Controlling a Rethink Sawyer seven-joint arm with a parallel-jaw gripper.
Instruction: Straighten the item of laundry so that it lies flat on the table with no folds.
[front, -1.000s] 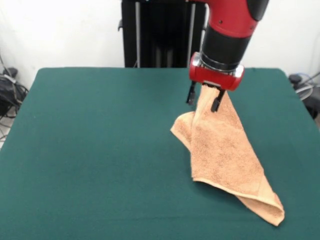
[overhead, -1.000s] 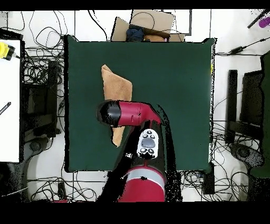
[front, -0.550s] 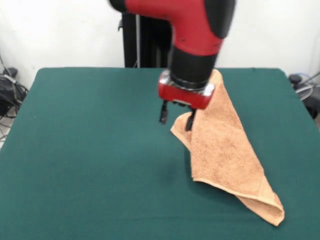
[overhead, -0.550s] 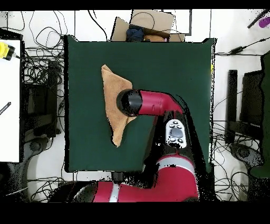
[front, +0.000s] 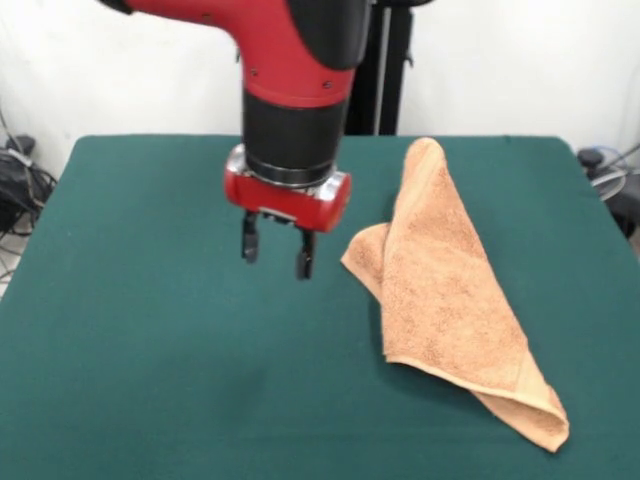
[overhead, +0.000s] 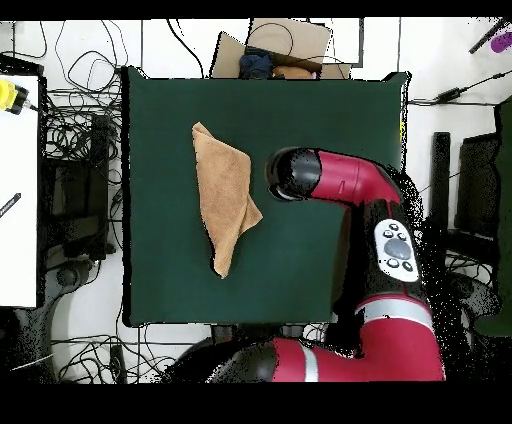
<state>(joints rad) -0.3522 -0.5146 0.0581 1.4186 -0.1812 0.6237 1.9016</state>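
Your hand (front: 276, 254) hangs empty above the green surface (front: 150, 350), its two fingers spread apart with nothing between them, just beside the towel (front: 445, 300) but clear of it. The towel lies on the side of the surface to the right in the front view, folded over on itself into a long, roughly triangular shape, one point toward the far edge and the other toward the near corner. In the overhead view the towel (overhead: 226, 205) shows the same doubled-up wedge, with the arm's wrist off to one side of it.

The main risk, as I judge it, is where you grip next. If you pinch through both layers at the folded edge, you will likely drag the whole bundle instead of opening it. If you grab the small flap nearest the hand, you may add a crease. Pull too far toward the near corner and the cloth could slide off the surface edge.
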